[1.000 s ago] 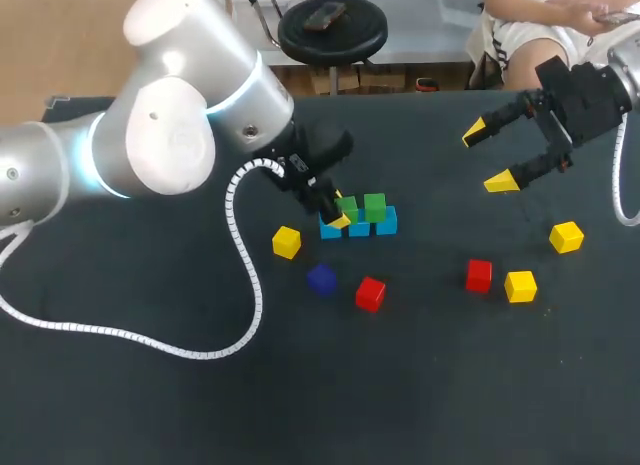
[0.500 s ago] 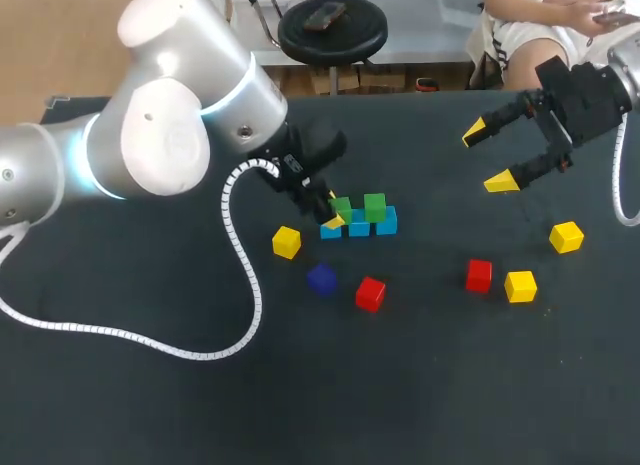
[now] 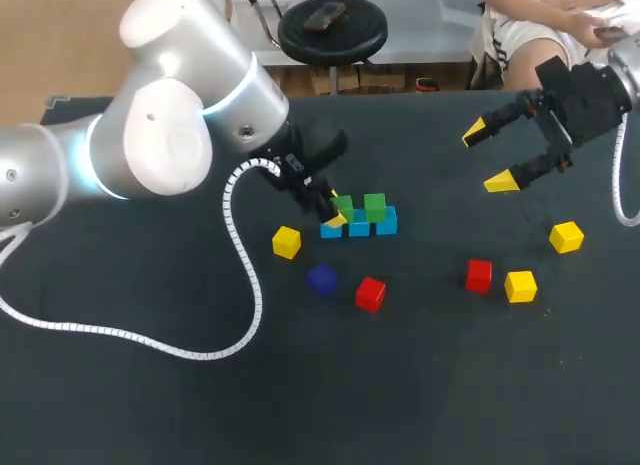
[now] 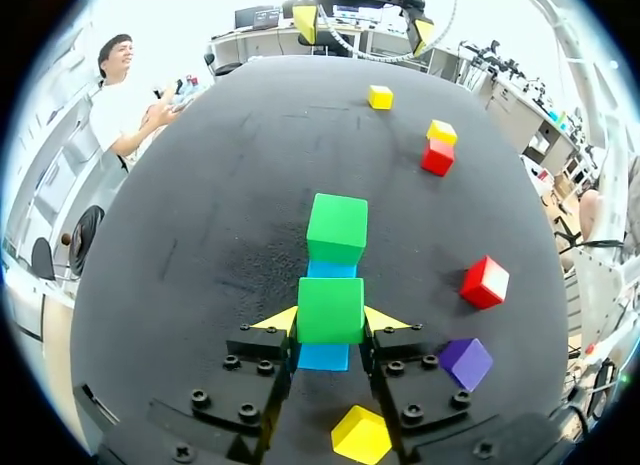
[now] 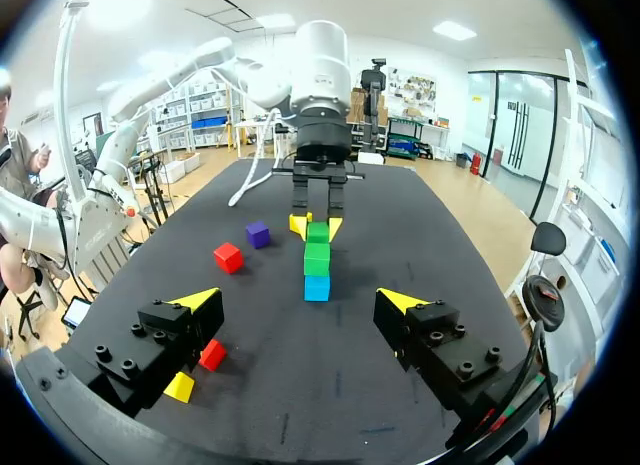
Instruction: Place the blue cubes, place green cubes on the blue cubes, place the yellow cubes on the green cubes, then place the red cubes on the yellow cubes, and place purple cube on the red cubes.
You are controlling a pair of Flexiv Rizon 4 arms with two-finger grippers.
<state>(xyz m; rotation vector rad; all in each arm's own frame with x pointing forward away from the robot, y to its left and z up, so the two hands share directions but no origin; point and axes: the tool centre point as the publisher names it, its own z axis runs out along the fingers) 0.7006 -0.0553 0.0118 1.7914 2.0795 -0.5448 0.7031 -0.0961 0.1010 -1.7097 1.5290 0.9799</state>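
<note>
While left gripper (image 4: pixel 332 319) fingers (image 4: pixel 385 320) pinch a green cube (image 4: pixel 330 307) atop the blue cubes (image 3: pixel 360 226), beside the other green cube (image 4: pixel 337 227), right gripper (image 3: pixel 487 158) hangs spread. Green layer, seemingly; next: release, lift straight, fetch yellow cube (image 3: pixel 286 242).

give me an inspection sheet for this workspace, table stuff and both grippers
surface: dark table.
job's things: three blue cubes in a row; end green cube and middle green cube on them; three yellow cubes, two red cubes, one purple cube loose.
clutter: nothing seen.
grippers: left gripper shut on end green cube; right gripper open above the table.
cables: white coiled cable lies on the table.
surroundings: nothing seen reaching over the table.
</note>
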